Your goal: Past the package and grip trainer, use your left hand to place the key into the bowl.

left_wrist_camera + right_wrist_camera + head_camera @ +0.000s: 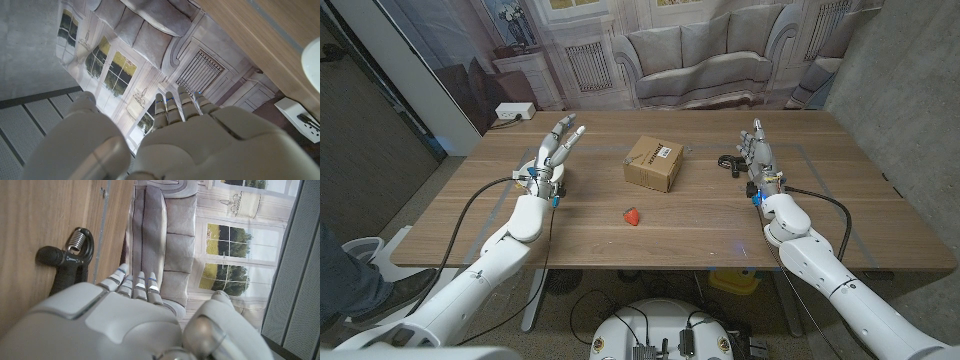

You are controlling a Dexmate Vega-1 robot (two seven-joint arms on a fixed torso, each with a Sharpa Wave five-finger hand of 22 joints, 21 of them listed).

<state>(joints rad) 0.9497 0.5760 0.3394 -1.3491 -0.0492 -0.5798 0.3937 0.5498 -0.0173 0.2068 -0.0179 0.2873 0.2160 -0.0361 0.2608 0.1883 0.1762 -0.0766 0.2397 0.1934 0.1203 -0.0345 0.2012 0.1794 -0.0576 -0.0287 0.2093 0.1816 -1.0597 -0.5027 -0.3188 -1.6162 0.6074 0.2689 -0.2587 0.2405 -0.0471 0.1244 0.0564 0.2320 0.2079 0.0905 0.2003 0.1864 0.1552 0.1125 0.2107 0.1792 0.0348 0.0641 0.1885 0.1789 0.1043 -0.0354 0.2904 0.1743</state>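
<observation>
Presently, key: not discernible on the surface around the package [653,163], presumably small, stiff, light and slippery, best pinched by its head; left hand [552,160], left of the package by the bowl [312,57], fingers apart, empty.

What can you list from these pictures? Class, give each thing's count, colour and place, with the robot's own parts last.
Brown cardboard package: one, middle of the table.
Small red object: one, on the near side of the package; too small to identify.
Black grip trainer with metal spring: one, on the table beside the right hand.
White bowl: one, under the left hand, mostly hidden.
Wooden table: one, brown.
Left hand: white, fingers apart, above the bowl.
Right hand: white, open, holding nothing.
</observation>
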